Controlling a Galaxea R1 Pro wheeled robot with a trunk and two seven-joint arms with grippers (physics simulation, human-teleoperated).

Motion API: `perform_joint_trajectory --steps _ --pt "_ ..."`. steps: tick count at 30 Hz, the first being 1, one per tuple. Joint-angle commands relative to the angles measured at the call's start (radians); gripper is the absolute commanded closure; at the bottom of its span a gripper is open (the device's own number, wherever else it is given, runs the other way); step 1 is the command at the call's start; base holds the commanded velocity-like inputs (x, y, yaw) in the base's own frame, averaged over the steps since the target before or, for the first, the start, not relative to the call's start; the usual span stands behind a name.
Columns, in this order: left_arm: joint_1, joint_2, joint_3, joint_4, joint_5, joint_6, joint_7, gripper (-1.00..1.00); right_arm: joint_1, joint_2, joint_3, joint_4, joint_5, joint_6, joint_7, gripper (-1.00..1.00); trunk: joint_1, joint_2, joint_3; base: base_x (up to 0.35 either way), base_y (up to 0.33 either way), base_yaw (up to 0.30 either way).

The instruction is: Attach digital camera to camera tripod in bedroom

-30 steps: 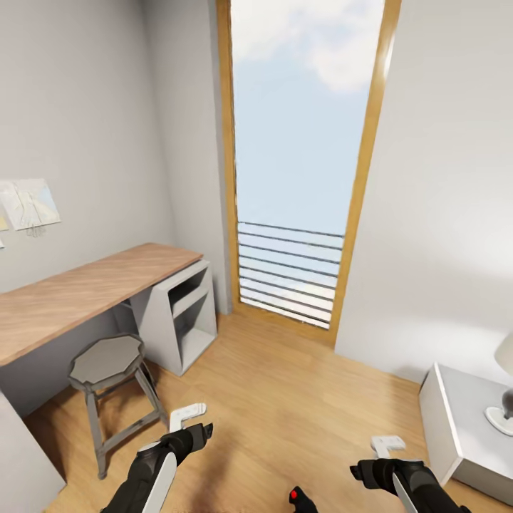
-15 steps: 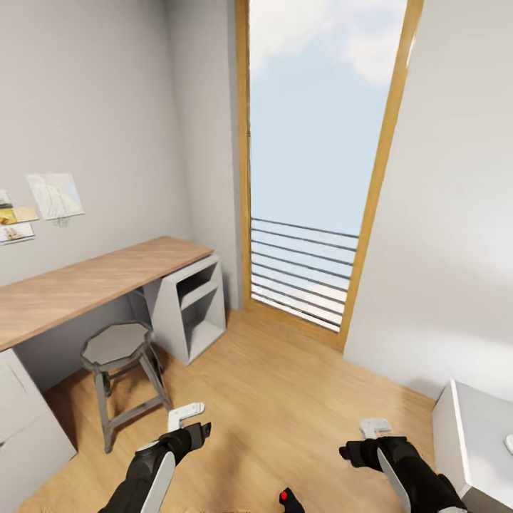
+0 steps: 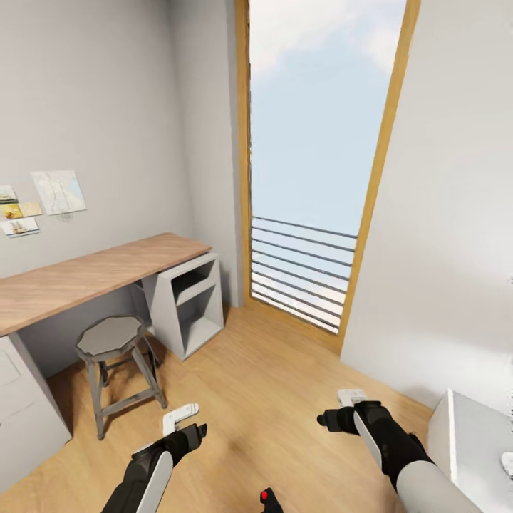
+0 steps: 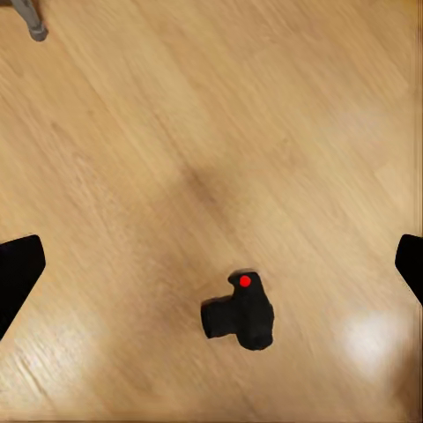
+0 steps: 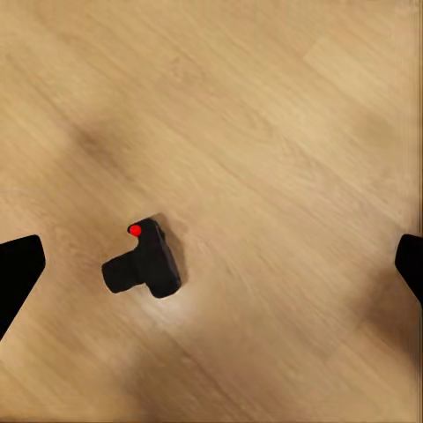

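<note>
- Camera (image 3: 269,500) lies on the wood floor (image 3: 271,385) at the bottom centre of the head frame, between the two arms, red button up.
- From the left wrist the camera (image 4: 240,314) sits low and right of centre; from the right wrist (image 5: 144,262) it sits left of centre. Its lens points toward the left edge of both frames.
- Left gripper (image 3: 187,422) hangs at the lower left, right gripper (image 3: 342,412) at the lower right. Both are above the floor and apart from the camera, at roughly the same distance; neither holds anything.
- Both grippers are spread wide, their fingertips at the far side edges of their wrist frames.
- No tripod is in sight.
- Since a second ago the head view has swung left: the stool (image 3: 114,363) and desk (image 3: 92,274) shifted right and the camera slid left. The right arm has come further in.
</note>
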Motion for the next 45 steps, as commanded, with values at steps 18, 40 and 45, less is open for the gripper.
perform_joint_trajectory --steps 18,40,45 --pt "0.0 0.011 0.002 -0.061 0.168 0.087 0.01 -1.0 0.005 0.012 0.079 -0.052 0.0 0.028 0.0 -1.0 0.0 -0.001 -0.001 0.0 -0.243 0.04" --pt "0.035 0.03 0.005 -0.083 0.191 0.107 0.014 -1.0 0.001 0.011 0.08 -0.052 0.0 0.053 -0.001 -1.0 0.0 -0.001 -0.001 0.0 -0.133 0.275" --pt "0.036 0.03 0.006 -0.083 0.191 0.106 0.015 -1.0 0.001 0.012 0.08 -0.052 0.0 0.054 0.0 -1.0 0.0 -0.001 -0.001 0.0 -0.324 0.281"
